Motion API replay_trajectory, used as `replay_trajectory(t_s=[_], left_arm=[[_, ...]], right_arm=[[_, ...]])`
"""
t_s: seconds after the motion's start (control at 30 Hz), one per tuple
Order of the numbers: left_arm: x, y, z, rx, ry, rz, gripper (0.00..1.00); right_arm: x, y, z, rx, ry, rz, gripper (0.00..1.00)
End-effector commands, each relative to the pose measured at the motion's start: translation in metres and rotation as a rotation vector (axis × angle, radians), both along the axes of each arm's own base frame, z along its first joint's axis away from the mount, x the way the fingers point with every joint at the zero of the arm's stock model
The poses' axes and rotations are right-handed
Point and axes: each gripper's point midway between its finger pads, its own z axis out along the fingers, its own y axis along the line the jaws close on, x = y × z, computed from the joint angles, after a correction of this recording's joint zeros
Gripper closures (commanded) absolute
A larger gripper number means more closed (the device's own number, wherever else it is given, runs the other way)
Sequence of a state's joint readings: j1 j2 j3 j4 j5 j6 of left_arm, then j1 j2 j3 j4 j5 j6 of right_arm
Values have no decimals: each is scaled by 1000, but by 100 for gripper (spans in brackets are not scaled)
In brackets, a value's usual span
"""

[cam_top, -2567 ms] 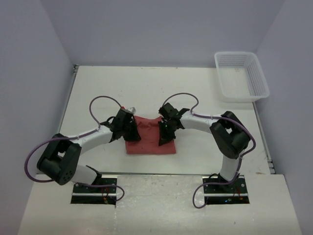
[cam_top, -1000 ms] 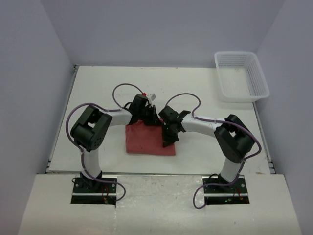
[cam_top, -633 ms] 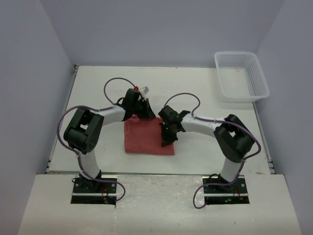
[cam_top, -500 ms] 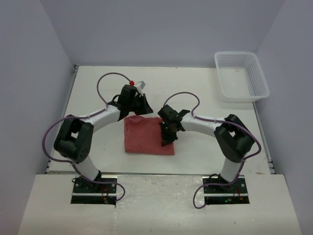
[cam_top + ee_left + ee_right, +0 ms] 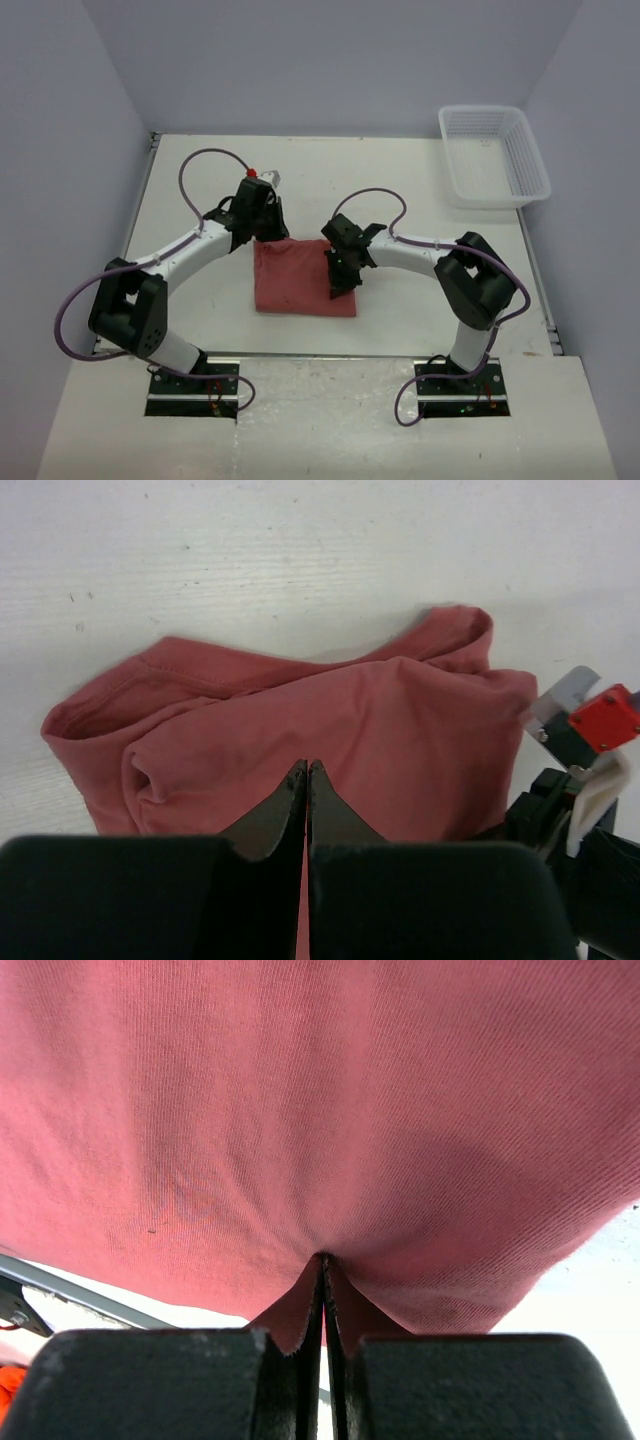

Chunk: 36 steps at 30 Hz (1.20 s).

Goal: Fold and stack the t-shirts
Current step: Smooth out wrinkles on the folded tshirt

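Observation:
A brick-red t-shirt [image 5: 295,280] lies folded into a rough square on the white table, between the two arms. My left gripper [image 5: 266,232] is shut and empty, hovering just above the shirt's far left corner. In the left wrist view its tips [image 5: 306,765] point at the rumpled folded layers of the shirt [image 5: 400,730]. My right gripper [image 5: 338,285] is shut and its tips [image 5: 323,1258] press down into the shirt [image 5: 320,1110] near its right edge, making a dimple in the cloth.
A white plastic mesh basket [image 5: 495,155] stands at the back right corner of the table [image 5: 400,180]. Part of the right arm's wrist [image 5: 575,800] shows at the right edge of the left wrist view, close to the shirt.
My left gripper has drawn back from the middle of the shirt's far edge to its far left corner, and its elbow has swung out left. The right gripper has stayed pressed on the shirt.

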<state>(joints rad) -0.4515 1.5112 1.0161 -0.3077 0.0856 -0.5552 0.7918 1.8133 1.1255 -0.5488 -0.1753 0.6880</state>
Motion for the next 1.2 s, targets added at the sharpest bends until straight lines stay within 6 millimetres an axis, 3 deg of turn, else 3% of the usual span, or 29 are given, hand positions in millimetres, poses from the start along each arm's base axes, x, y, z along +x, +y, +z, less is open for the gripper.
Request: replay_trajectory(t_s=[0.0, 0.3, 0.53, 0.73, 0.97, 1.07, 1.17], left_arm=[[0, 13, -17, 73, 21, 11, 100], [2, 14, -47, 111, 88, 13, 100], [1, 15, -54, 121, 99, 17, 100], [1, 34, -73, 176, 153, 71, 100], [11, 84, -111, 283, 228, 202, 100], [18, 93, -115, 307, 215, 223, 100], [26, 84, -102, 262, 162, 203, 100]], right_arm=[[-1, 2, -7, -1, 0, 16, 100], [1, 3, -4, 1, -3, 19, 100], [-1, 1, -10, -11, 12, 15, 100], [-3, 1, -14, -15, 22, 13, 100], [-6, 0, -20, -26, 43, 9, 100], [-7, 0, -25, -29, 55, 11, 100], [-8, -1, -30, -37, 62, 10, 100]])
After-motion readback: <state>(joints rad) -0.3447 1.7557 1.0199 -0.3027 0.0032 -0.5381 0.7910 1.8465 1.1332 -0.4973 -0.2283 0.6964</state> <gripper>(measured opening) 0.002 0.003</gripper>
